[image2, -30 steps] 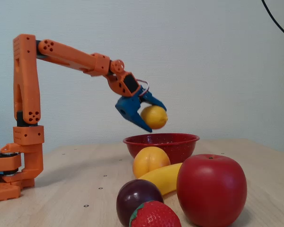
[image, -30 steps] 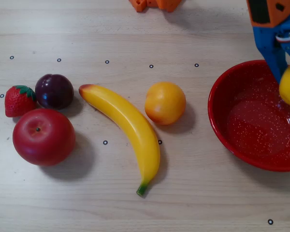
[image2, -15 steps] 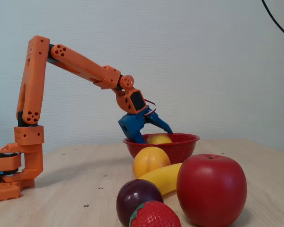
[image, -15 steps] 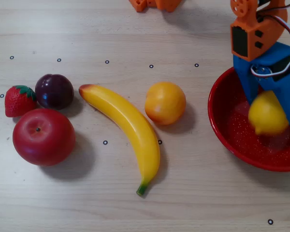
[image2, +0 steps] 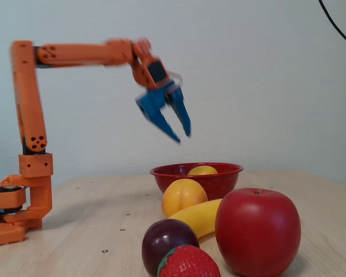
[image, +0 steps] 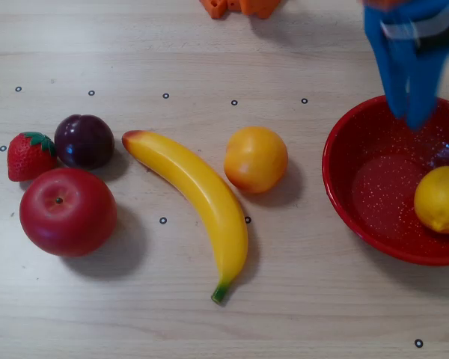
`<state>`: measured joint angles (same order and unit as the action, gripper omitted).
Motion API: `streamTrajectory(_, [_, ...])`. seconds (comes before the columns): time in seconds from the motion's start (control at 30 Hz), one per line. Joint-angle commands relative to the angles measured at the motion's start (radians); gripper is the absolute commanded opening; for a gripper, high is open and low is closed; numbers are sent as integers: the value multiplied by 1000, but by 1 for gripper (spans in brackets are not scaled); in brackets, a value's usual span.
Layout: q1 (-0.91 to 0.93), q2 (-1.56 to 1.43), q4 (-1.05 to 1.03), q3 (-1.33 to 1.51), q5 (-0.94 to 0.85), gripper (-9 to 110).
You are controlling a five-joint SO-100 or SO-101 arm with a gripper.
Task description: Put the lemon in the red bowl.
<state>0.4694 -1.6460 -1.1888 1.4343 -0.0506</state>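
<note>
Now the lemon [image: 441,199] lies inside the red bowl [image: 344,202]; the gripper [image2: 181,133], jaws apart and empty, should retreat clear without touching the rim.

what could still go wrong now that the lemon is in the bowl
The lemon lies against the right side of the red bowl, not at its centre, so it might roll a little, though the wall should keep it in. The open gripper hangs above the bowl and looks blurred, so it is moving; a low swing could clip the rim. The orange fruit sits close to the bowl and could get nudged.
</note>
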Motion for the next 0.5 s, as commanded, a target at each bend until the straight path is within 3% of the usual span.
streamTrajectory(0.0, [-75,-181,-25,-48,-34,1])
streamTrajectory(0.47, [-385,-856,-81,578,67,0])
